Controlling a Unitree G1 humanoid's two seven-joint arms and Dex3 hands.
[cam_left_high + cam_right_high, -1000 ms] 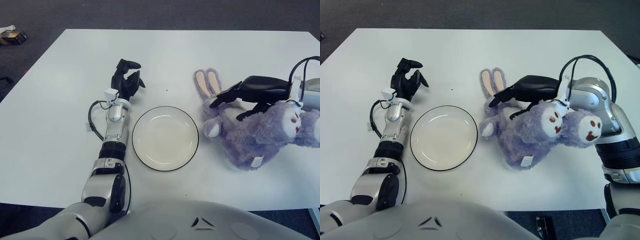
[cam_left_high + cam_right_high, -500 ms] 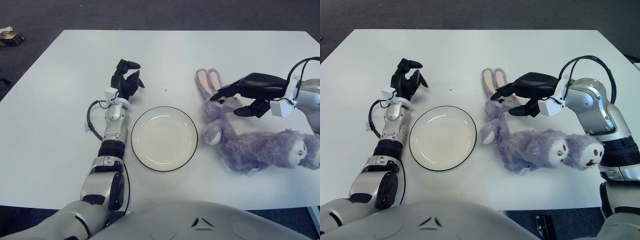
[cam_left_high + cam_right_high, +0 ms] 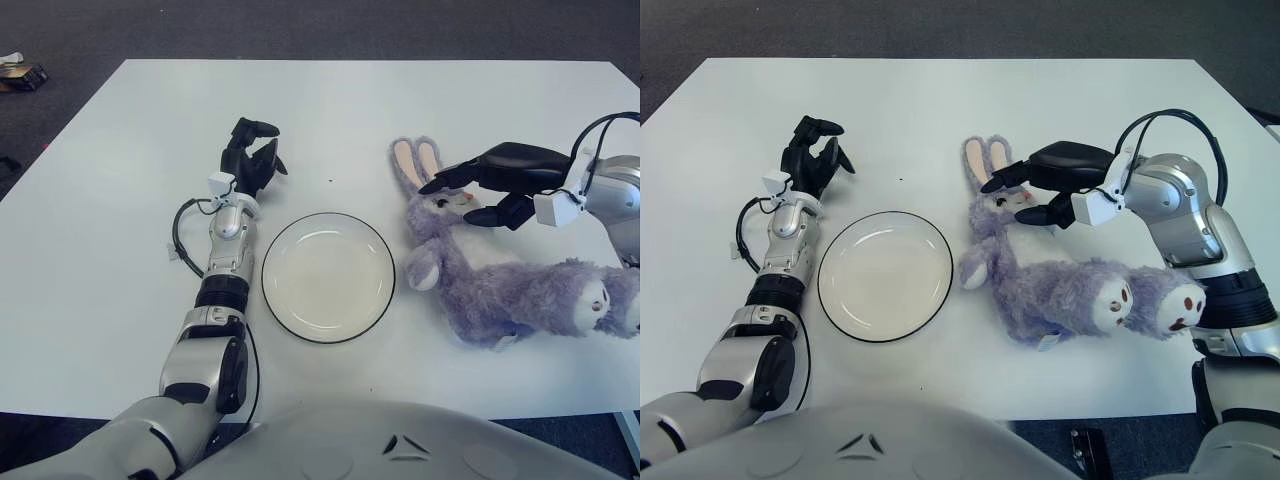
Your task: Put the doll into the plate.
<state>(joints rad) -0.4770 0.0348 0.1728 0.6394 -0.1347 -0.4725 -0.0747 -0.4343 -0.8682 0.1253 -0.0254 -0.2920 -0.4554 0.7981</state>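
The purple plush rabbit doll lies flat on the white table, to the right of the plate. Its ears point away from me and its feet reach the right edge of the view. The white plate with a dark rim stands in the middle with nothing in it. My right hand hovers over the doll's head, fingers spread and holding nothing. My left hand shows left of the plate, near its far side, with relaxed fingers.
The white table ends close to my body at the front and near the doll's feet on the right. A black cable loops beside my left forearm. Dark floor surrounds the table.
One second ago the doll's body was raised and bunched under my right hand. It has since dropped flat onto the table, and the hand now stands over its head. My left arm stayed put.
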